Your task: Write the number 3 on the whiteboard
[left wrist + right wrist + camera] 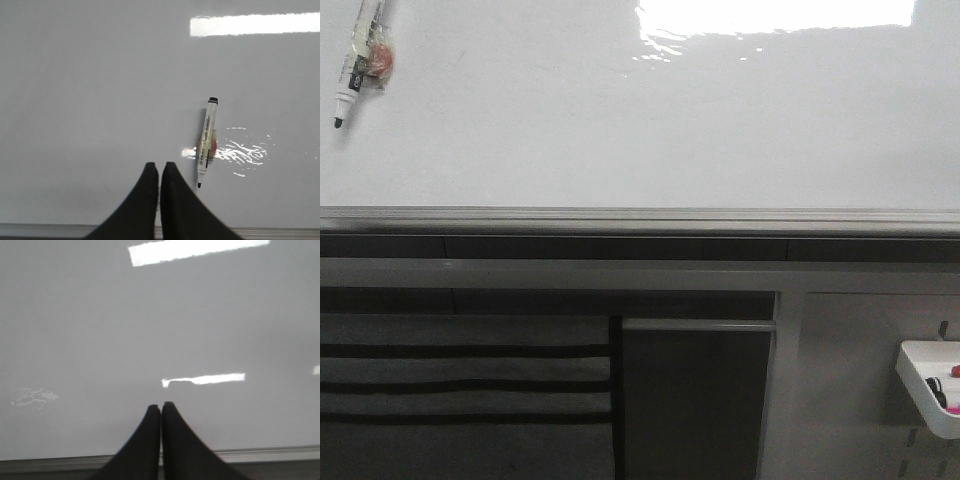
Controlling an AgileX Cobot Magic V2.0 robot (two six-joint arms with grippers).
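1 marker point(358, 62) lying on whiteboard point(640, 130); 2 pincers, left point(159, 167) and right point(161, 407), both closed, holding nothing.

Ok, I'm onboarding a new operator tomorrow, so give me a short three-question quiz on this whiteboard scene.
1. True or false: a 3 is already drawn on the whiteboard.
2. Which gripper's wrist view shows the marker? A) left B) right
3. Fill in: the left gripper and right gripper fingers are both ___.

Key: 1 false, the board looks blank. 2 A. 3 shut, with nothing between them.
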